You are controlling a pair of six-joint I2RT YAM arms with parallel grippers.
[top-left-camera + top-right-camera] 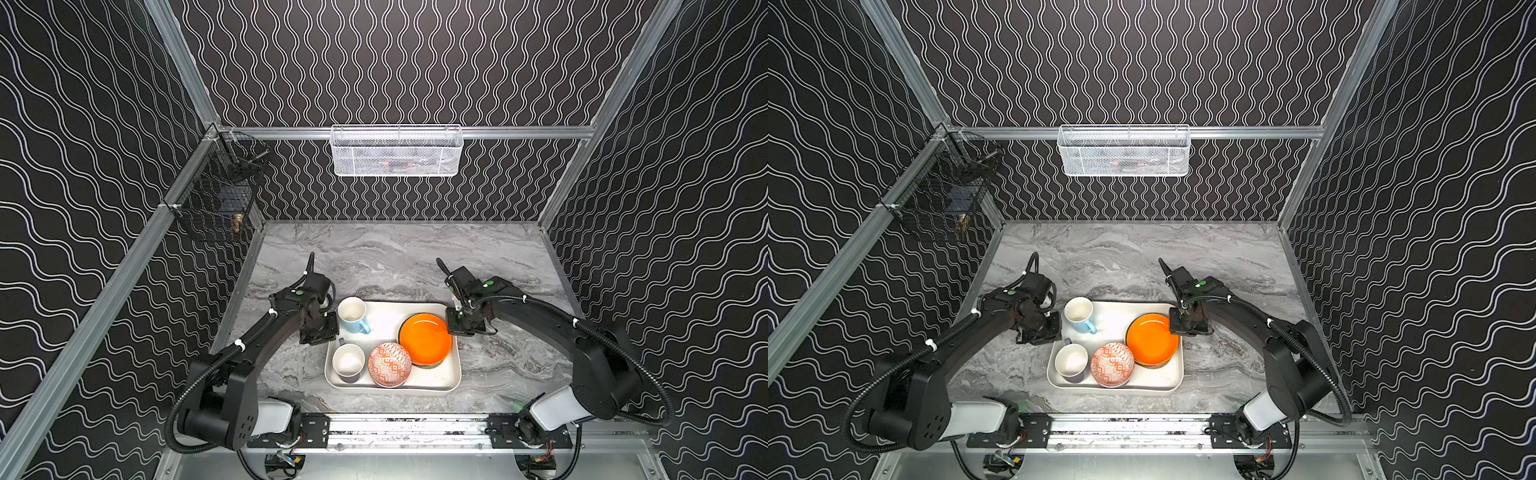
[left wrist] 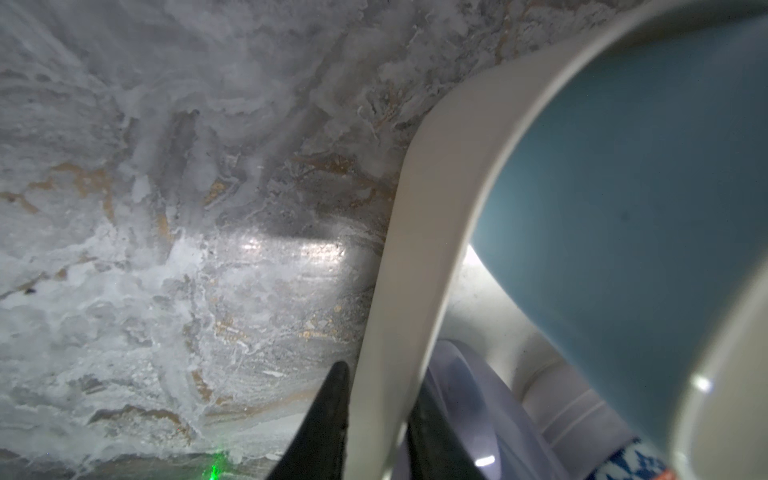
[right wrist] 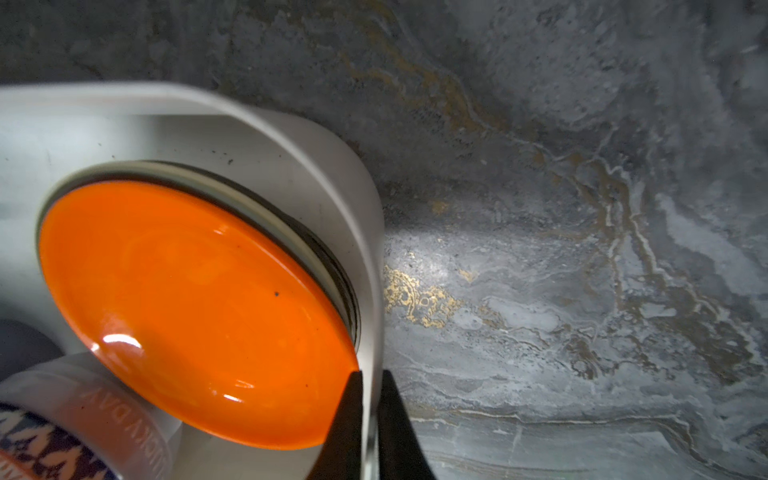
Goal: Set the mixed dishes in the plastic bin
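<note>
Found the left gripper [image 2: 380, 395] closing around the left rim of the cream-white shallow rectangular plastic bin [image 1: 436, 376], and the right gripper [image 3: 372, 374] pressed tight on its right rim. Saw inside a light blue ceramic mug [image 1: 352, 316] and a lavender-grey mug [image 1: 348, 360], both upright, a red-orange patterned round bowl [image 1: 389, 364], and a glossy orange round plate [image 1: 425, 338] topping a dark-edged stack. Saw the bin front-centre on the grey marbled tabletop [image 1: 395, 257]
</note>
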